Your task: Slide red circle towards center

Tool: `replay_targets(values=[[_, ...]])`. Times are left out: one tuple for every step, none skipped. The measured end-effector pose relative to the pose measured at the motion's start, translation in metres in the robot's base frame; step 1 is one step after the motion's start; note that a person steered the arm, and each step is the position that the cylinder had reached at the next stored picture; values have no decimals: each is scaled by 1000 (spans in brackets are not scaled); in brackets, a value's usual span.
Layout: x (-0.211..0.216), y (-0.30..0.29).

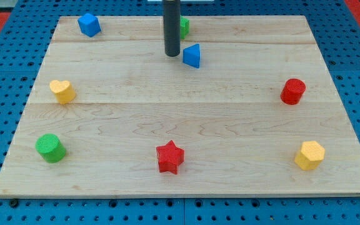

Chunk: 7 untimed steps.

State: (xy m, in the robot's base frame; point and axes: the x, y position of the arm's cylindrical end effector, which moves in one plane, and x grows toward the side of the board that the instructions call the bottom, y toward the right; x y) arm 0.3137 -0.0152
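Observation:
The red circle (292,91) is a short red cylinder standing near the view's right edge of the wooden board (186,119), at mid height. My tip (171,55) is near the view's top centre, far to the left of the red circle and apart from it. The tip stands just left of a blue triangle block (192,55), with a small gap between them. A green block (184,26) is partly hidden behind the rod.
A blue cube (89,24) is at top left. A yellow heart (62,91) is at the left. A green cylinder (50,148) is at bottom left. A red star (170,157) is at bottom centre. A yellow hexagon (309,155) is at bottom right.

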Motion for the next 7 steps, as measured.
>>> replay_targets(values=[[-3, 75], [-10, 107], [5, 141], [6, 192], [18, 294], [92, 348], [122, 290]])
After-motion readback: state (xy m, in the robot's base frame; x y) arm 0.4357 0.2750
